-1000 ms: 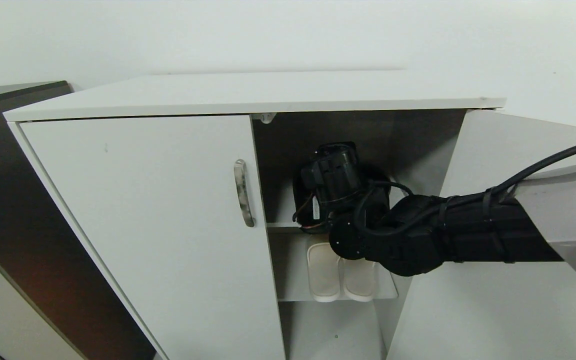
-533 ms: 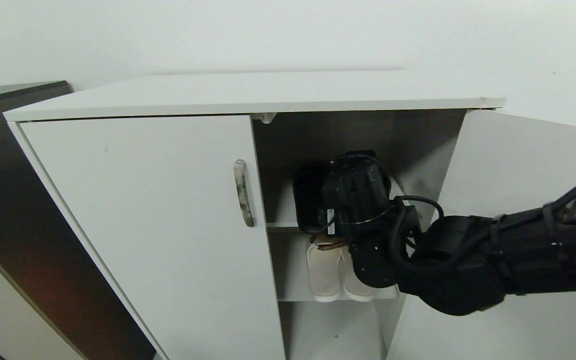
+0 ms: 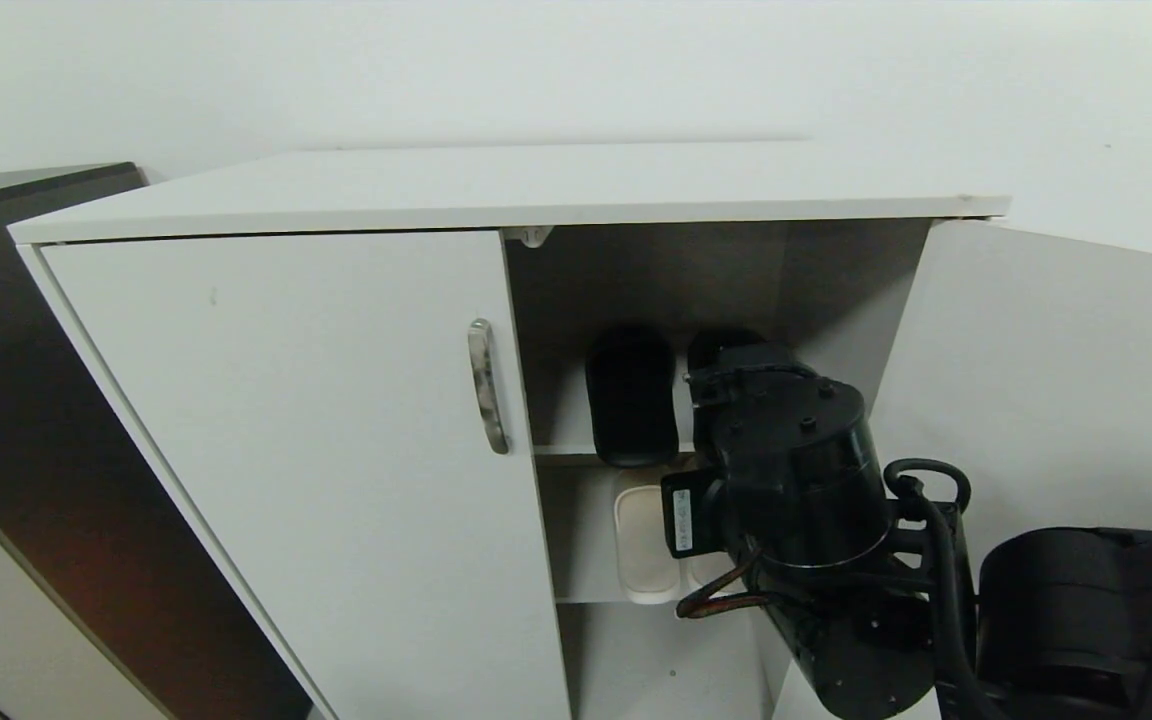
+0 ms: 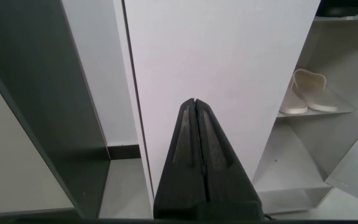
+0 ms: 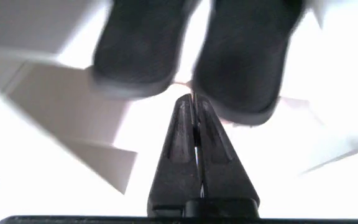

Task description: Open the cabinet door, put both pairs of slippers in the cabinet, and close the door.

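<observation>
Both pairs were in the cabinet (image 3: 496, 185)! The black slippers (image 3: 631, 400) sat side by side on the cabinet's upper shelf (image 3: 558, 452), and the white slippers (image 3: 644, 540) lay on its lower shelf (image 3: 586, 592), right beneath them. The right gripper (image 5: 194, 102) hung just outside the cabinet's opening, pointing at the black pair, its fingers pressed together and holding nothing. The left gripper (image 4: 194, 106) was clenched too, also empty, and parked in front of the cabinet's closed left door (image 3: 286, 430). So by my reckoning the opening and the loading were done, and only the finish was left. The cabinet's right door (image 3: 1046, 400) stood swung wide open. It wanted pushing round until it met the frame beside the left door's handle (image 3: 483, 385), and that, I'd say, was the one job outstanding
</observation>
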Robot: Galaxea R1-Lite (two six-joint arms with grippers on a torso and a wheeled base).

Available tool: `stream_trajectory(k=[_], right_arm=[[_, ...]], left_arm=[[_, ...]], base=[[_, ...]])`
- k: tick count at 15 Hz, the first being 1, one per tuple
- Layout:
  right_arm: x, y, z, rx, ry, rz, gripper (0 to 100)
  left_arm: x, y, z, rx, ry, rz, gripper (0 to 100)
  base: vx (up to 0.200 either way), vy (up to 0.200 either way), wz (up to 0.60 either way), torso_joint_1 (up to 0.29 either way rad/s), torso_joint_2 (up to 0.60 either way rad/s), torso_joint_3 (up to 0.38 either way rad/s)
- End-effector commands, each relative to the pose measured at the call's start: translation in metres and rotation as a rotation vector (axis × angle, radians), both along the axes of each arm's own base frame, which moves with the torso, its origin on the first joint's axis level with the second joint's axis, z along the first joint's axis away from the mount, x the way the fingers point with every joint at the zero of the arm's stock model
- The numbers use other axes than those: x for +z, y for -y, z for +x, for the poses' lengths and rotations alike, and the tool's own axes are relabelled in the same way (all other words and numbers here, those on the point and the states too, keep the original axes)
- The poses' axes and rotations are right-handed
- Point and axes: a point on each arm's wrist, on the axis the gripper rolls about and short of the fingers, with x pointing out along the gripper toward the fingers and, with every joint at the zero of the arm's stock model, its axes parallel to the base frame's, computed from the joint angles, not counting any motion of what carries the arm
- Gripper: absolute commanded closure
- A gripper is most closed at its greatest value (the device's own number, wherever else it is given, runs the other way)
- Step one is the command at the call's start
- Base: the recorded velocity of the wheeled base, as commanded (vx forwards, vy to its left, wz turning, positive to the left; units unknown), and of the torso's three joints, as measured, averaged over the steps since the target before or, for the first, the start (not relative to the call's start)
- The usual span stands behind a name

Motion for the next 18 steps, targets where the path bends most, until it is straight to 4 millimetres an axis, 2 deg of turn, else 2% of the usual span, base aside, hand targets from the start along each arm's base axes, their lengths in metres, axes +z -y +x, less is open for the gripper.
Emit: stream_trajectory(k=[1, 8, 18], right_arm=[[-0.0021, -0.0007, -0.0009, 0.004, 0.001, 0.002, 100], [-0.0023, -0.0005, -0.001, 0.003, 0.013, 0.017, 100], [-0.0054, 0.0013, 0.0003, -0.002, 0.007, 0.011, 100]], left_arm=[[0.0, 0.0, 0.0, 0.0, 0.001, 0.0, 100], [0.0, 0.0, 0.0, 0.002, 0.001, 0.0, 100], [0.0, 0.0, 0.0, 0.0, 0.001, -0.002, 100]], base=[[0.0, 0.0, 0.0, 0.0, 0.0, 0.0], [0.0, 0.0, 0.0, 0.0, 0.0, 0.0], [-0.2, 0.0, 0.0, 0.006, 0.0, 0.0]])
